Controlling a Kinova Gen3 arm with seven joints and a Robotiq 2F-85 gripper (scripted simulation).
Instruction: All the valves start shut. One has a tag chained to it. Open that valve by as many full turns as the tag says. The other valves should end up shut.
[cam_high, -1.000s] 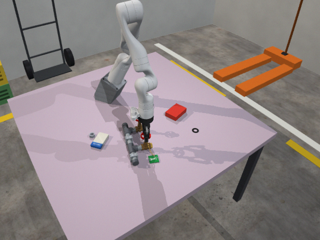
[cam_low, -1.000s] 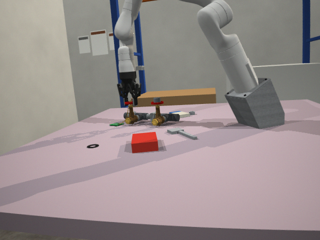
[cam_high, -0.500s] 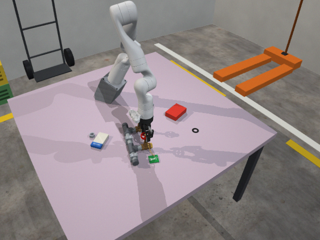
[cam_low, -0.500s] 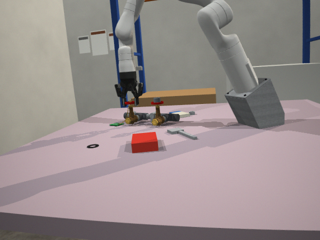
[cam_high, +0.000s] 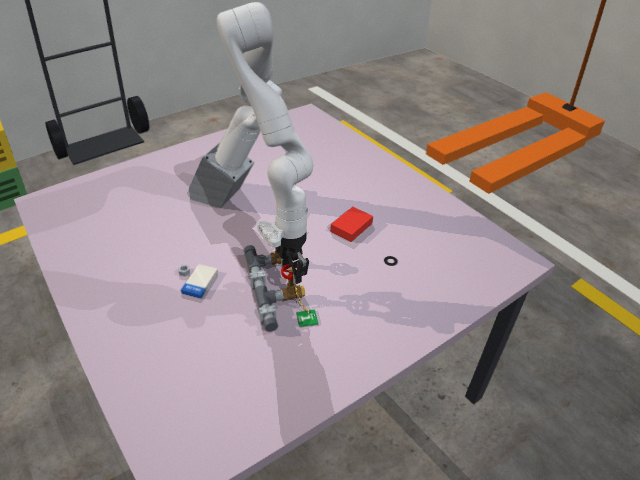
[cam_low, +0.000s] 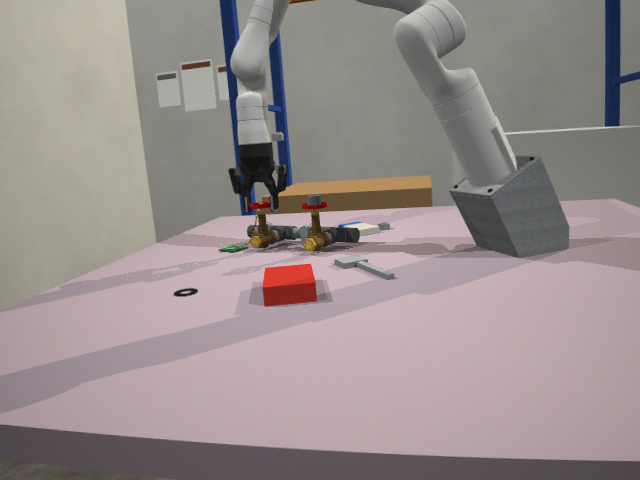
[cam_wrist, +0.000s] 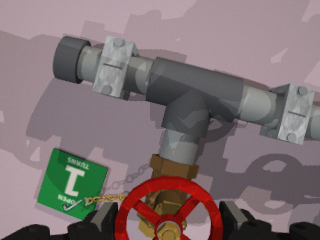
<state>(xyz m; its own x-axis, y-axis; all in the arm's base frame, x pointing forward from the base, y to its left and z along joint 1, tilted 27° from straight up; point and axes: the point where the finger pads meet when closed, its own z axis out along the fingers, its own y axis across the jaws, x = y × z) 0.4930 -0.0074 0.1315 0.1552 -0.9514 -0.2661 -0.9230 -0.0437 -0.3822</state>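
Observation:
A grey pipe (cam_high: 260, 286) lies on the table with two brass valves, each with a red handwheel. The nearer valve's handwheel (cam_wrist: 167, 212) has a green tag (cam_wrist: 72, 184) chained to it; the tag reads "1 turns open". The tag also shows in the top view (cam_high: 307, 317) and in the exterior view (cam_low: 232, 248). My gripper (cam_wrist: 168, 219) points straight down over this handwheel (cam_low: 260, 205), one finger on each side with a small gap, so it is open. The other valve's handwheel (cam_low: 314, 205) stands free to the right of it in the exterior view.
A red block (cam_high: 351, 223), a black ring (cam_high: 390, 257), a white and blue box (cam_high: 200, 280) and a grey nut (cam_high: 183, 269) lie around the pipe. A grey hammer-shaped part (cam_low: 363, 266) lies near the second valve. The arm's base (cam_high: 217, 178) stands behind.

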